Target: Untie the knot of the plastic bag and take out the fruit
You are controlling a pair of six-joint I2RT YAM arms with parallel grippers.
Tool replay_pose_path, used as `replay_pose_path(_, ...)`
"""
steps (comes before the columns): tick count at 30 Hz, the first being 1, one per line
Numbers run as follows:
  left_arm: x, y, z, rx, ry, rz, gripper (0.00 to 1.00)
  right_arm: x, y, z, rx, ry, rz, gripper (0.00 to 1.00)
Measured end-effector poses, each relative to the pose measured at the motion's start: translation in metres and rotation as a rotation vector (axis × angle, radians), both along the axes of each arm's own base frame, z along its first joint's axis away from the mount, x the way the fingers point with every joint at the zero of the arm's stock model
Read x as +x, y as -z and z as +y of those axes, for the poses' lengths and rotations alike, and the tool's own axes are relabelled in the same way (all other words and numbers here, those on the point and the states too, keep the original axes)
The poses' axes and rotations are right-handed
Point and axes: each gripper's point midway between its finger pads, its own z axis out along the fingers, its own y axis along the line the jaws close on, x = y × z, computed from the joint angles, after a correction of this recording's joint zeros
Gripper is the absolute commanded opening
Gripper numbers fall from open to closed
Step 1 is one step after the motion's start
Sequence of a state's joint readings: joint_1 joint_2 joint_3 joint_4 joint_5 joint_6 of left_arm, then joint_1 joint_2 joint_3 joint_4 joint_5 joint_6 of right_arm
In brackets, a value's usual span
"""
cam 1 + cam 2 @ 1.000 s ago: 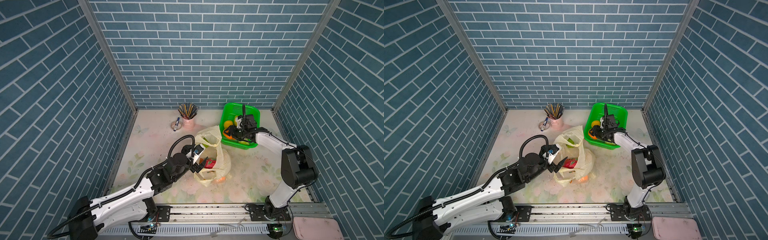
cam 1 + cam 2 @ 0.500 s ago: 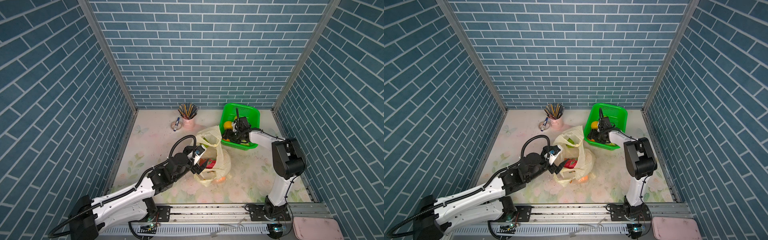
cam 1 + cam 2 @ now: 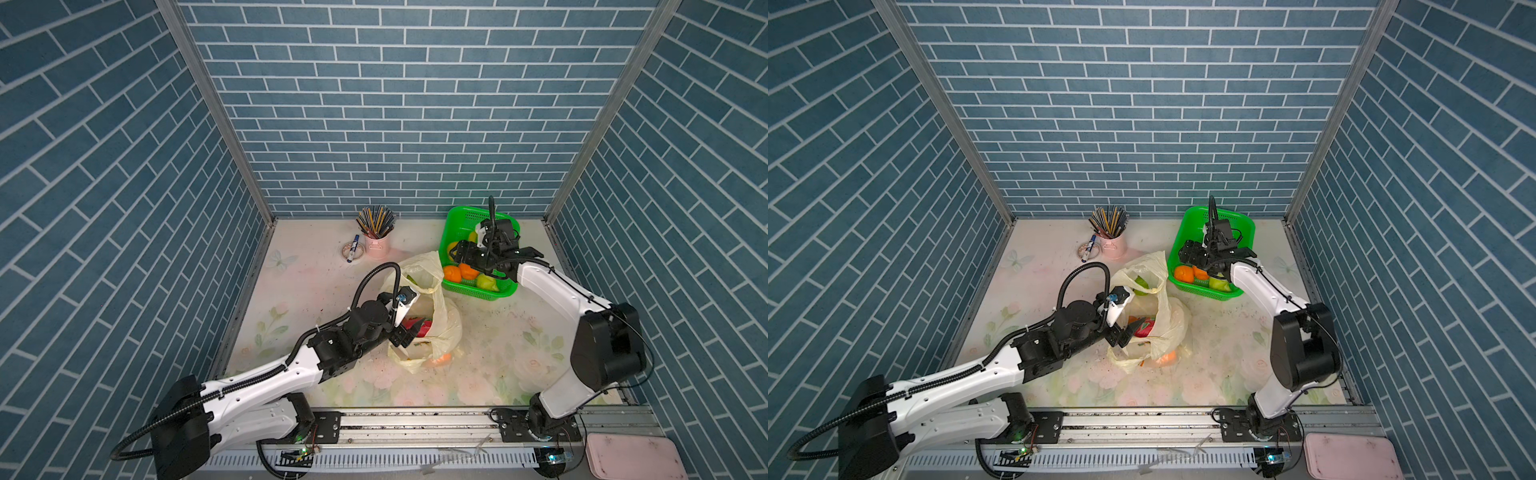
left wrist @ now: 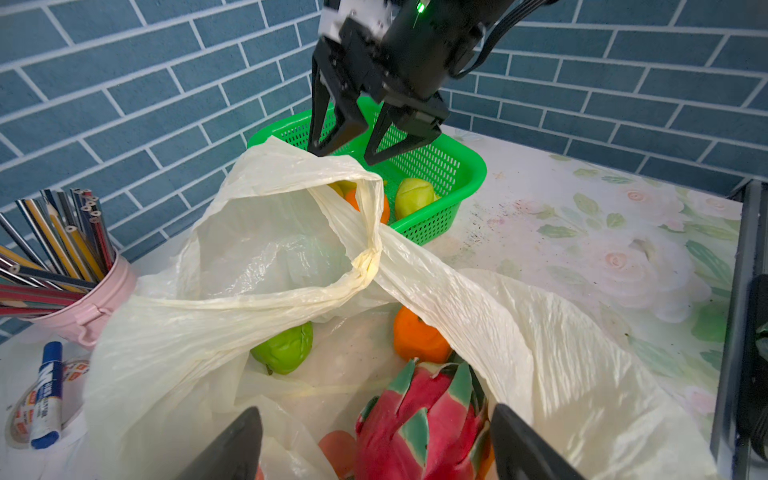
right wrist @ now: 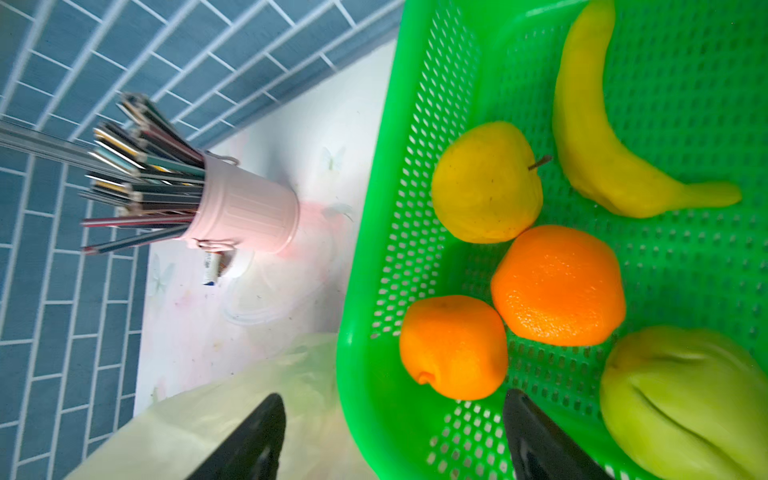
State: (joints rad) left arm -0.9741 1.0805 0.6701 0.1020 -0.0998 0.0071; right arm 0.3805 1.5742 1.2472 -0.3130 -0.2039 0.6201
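I count one green basket (image 5: 415,124) with five pieces in it: two oranges (image 5: 557,286), one yellow apple (image 5: 486,183), one banana (image 5: 602,145) and one pale green lumpy fruit (image 5: 681,399). One plastic bag (image 4: 540,353) with a single knot (image 4: 368,259) shows four more: one green fruit (image 4: 284,347), one orange one (image 4: 417,334), one dragon fruit (image 4: 419,411) and one reddish piece (image 4: 338,449), half hidden. On the counter (image 4: 582,232) stand one pink cup (image 4: 89,309) of pencils (image 4: 62,237), too many to count, plus one marker (image 4: 45,395) and one roll of tape (image 4: 16,419).

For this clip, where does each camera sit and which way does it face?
Top views: high at the front, looking down on the table; left arm and right arm show.
Left wrist: over the plastic bag, facing the green basket; left tool and right tool show.
Right wrist: above the basket, looking down at fruit; right tool shows.
Shared by wrist views: basket, pencil cup.
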Motion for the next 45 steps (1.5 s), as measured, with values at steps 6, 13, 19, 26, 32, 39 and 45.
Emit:
replay_pose_path(6,0.012,0.001,-0.012,-0.007,-0.049,0.071,0.73,-0.071,-0.046,0.014,0.064,-0.064,-0.112,0.81)
replay_pose_path(13,0.019,0.026,-0.015,0.030,-0.117,0.206,0.71,-0.175,-0.012,0.055,0.078,-0.209,-0.021,0.84)
replay_pose_path(19,-0.008,0.058,-0.006,-0.039,-0.118,0.363,0.63,-0.245,0.050,0.059,-0.115,-0.278,0.119,0.90)
replay_pose_path(26,-0.066,0.116,0.001,-0.025,-0.074,0.513,0.60,-0.253,0.104,0.015,-0.432,-0.186,0.209,0.83)
replay_pose_path(32,-0.095,0.147,0.001,0.027,-0.046,0.552,0.59,-0.248,0.119,-0.010,-0.589,-0.139,0.210,0.77)
replay_pose_path(39,-0.094,0.126,-0.004,-0.015,-0.022,0.470,0.77,-0.247,0.124,-0.016,-0.638,-0.140,0.210,0.76)
replay_pose_path(45,-0.075,0.065,-0.021,-0.086,0.012,0.330,0.77,-0.248,0.122,-0.018,-0.614,-0.159,0.182,0.76)
